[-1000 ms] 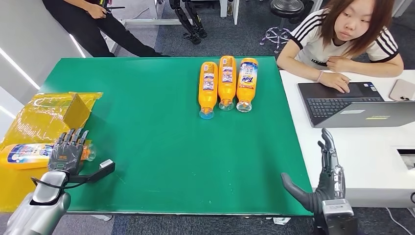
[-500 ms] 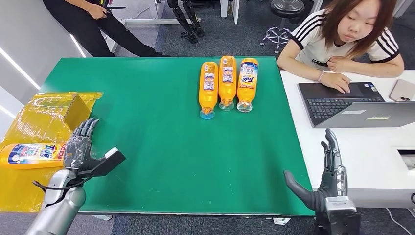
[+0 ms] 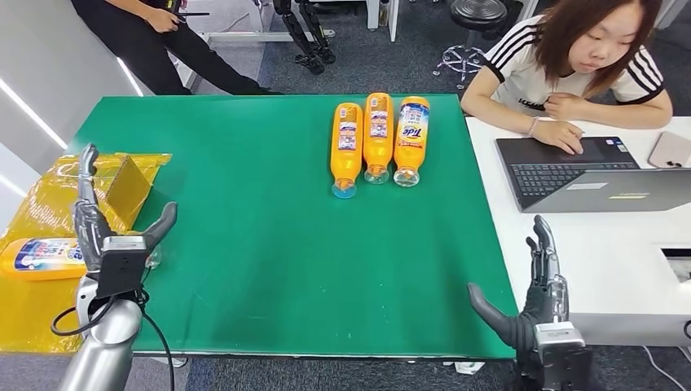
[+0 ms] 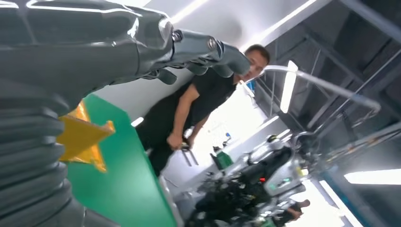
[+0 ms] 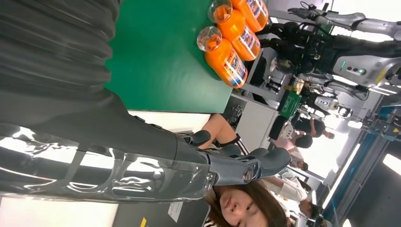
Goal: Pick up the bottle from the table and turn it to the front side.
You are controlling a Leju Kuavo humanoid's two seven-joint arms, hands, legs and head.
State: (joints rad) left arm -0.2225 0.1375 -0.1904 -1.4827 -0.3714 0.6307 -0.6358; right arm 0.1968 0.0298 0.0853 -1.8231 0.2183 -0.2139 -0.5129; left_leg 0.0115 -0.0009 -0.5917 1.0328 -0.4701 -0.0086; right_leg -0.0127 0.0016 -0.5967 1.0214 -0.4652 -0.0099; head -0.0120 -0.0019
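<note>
I take the green table (image 3: 269, 244) as my landmark. At its right edge a white desk (image 3: 603, 252) butts against it, carrying an open laptop (image 3: 587, 173) and a phone (image 3: 670, 149) cut off by the frame; a seated person (image 3: 583, 61) rests a hand on the laptop. On the table's left end lies a piece of cardboard covered in yellow tape (image 3: 57, 204), its lower part running out of my head view. On that cardboard lies the orange Tide bottle (image 3: 41, 257), on its side, label up; its cap end is hidden behind my left hand (image 3: 102, 224), so I cannot say whether they touch. That hand stands upright over the table's left end, fingers straight and thumb spread wide, holding nothing. My right hand (image 3: 534, 297) stands at the table's near right corner, likewise fingers up, thumb out, holding nothing; its wrist is cropped. At the table's far side three more orange detergent bottles (image 3: 377, 140) lie side by side, touching, caps toward me. Beyond the far left corner a person in black (image 3: 155, 41) is cut off at the top.
</note>
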